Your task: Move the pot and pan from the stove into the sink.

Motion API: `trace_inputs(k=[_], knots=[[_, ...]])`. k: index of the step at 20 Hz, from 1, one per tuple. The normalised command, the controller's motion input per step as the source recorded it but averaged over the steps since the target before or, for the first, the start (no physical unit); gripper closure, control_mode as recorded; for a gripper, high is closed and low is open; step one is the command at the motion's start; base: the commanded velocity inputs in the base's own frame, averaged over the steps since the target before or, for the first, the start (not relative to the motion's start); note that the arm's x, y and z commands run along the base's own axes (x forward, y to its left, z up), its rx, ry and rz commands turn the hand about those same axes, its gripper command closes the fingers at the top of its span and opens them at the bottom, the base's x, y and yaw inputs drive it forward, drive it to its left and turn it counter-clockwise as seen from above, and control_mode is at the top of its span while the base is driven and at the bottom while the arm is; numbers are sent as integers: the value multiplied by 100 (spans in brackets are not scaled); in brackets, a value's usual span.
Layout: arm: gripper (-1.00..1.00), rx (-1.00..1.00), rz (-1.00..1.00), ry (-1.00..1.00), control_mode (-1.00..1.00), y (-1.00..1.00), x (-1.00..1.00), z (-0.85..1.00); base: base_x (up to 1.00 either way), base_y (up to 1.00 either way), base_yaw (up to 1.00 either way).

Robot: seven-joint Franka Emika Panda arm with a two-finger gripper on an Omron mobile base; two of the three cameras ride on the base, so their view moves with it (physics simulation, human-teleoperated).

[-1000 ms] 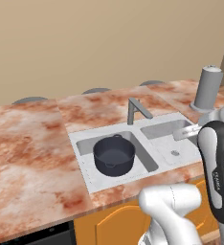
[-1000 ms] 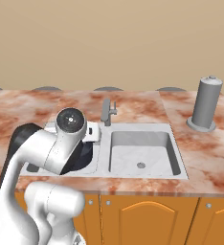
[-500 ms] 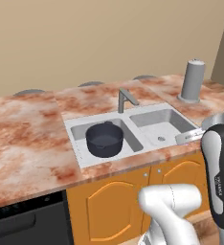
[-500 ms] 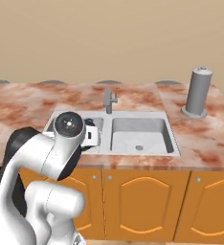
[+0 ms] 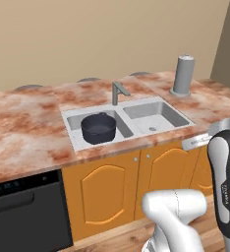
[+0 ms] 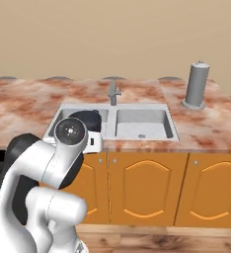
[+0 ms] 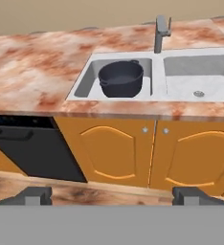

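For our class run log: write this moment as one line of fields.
pot: in left bowl of sink | right bowl: bare | gripper: open, holding nothing, back from counter

Dark pot (image 5: 99, 128) sits upright in sink's (image 5: 162, 101) left basin.

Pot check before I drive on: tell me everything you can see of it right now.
The pot is deep, round and dark blue-grey with a matte, metal-like look and small loop handles at its rim. It has no lid and looks empty. It stands upright on the floor of the left basin of the sink, left of the faucet. Nothing grips it.
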Motion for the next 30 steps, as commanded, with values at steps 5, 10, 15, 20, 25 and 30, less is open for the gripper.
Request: trace_inputs(k=[5,10,15,20,25,30], knots=[[-100,0,0,0,100,0,0,0,1,-27,-35],[-100,0,0,0,100,0,0,0,3,-10,-49],[-100,0,0,0,100,0,0,0,1,-5,-50],[-100,0,0,0,100,0,0,0,4,-16,-49],[-100,0,0,0,100,0,0,0,4,-17,-49],[-100,0,0,0,100,0,0,0,4,-21,-48]])
